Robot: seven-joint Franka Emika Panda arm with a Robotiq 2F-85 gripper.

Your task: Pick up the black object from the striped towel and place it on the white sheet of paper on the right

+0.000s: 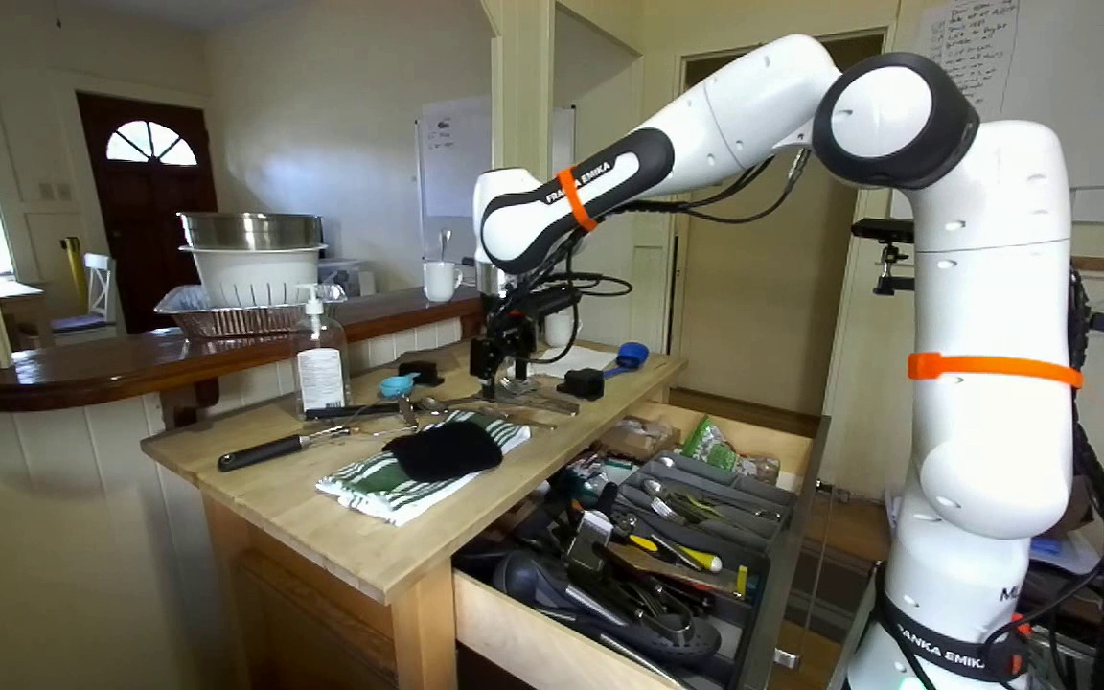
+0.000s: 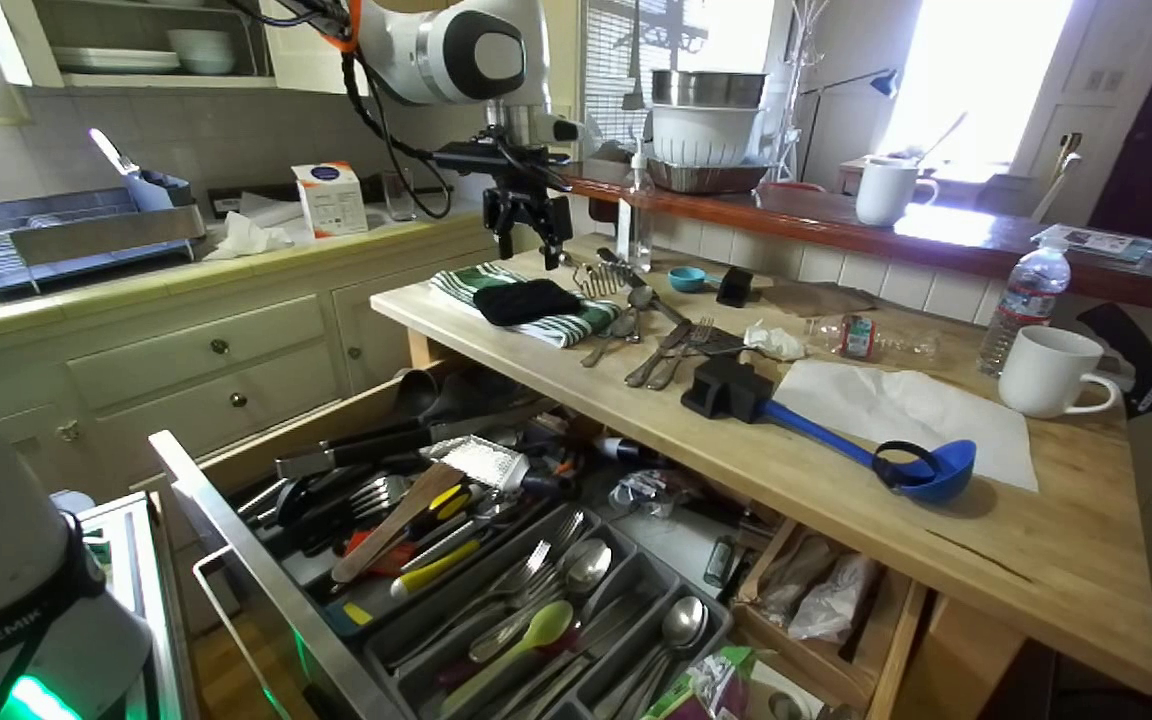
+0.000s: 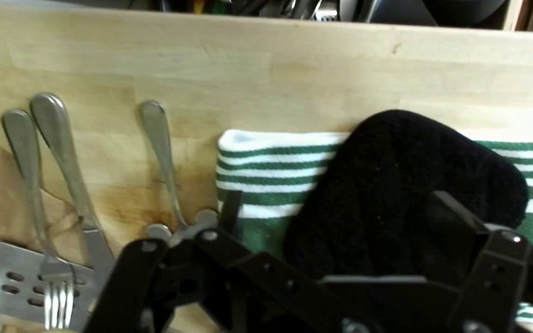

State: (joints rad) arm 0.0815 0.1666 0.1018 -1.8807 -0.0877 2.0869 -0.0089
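Black fabric pad (image 1: 447, 450) is shown in an exterior view, on the striped towel (image 1: 381, 487); light, soft handling is expected, an edge best pinched. In an exterior view the gripper (image 2: 528, 255) is poised above, jaws parted, nothing grasped. Wrist view: edges are set askew to the towel; long axis undetermined, part being hidden.

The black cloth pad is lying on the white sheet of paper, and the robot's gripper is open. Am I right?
Not quite. The black cloth pad isn't on the white sheet of paper; it's lying on the green-and-white striped towel, as the wrist view shows. The gripper is open, just as you said.
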